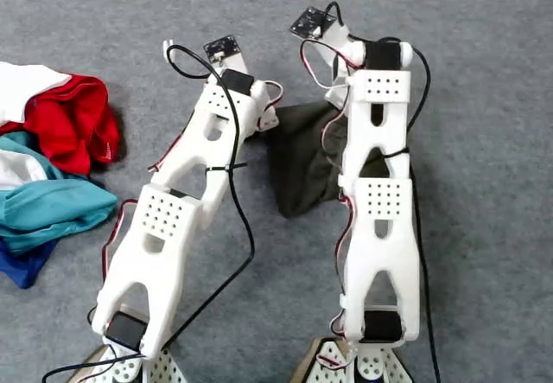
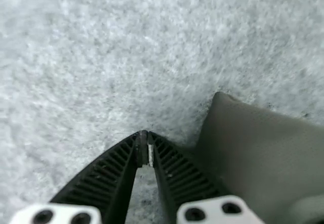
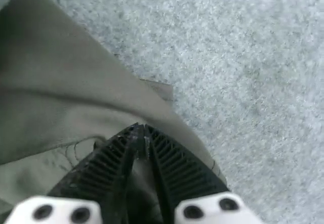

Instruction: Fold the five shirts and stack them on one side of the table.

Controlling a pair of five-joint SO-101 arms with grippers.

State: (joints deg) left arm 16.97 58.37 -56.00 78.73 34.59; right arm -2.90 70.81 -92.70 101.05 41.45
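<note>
Olive shirt (image 1: 298, 162) lies partly under right arm (image 1: 378, 201), coloured shirts (image 1: 52, 167) apart.

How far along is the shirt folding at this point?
Done: nothing looks folded or stacked. In hand: the olive shirt lies on the table, with the right gripper on it, jaws closed, and the left gripper beside it. Remaining: that shirt plus the heap of red, teal, white and blue shirts.

Bright, even overhead light; soft shadow beside shirt pile (image 1: 60, 167); olive shirt (image 1: 302, 162) shadowed under right arm (image 1: 380, 201).
</note>
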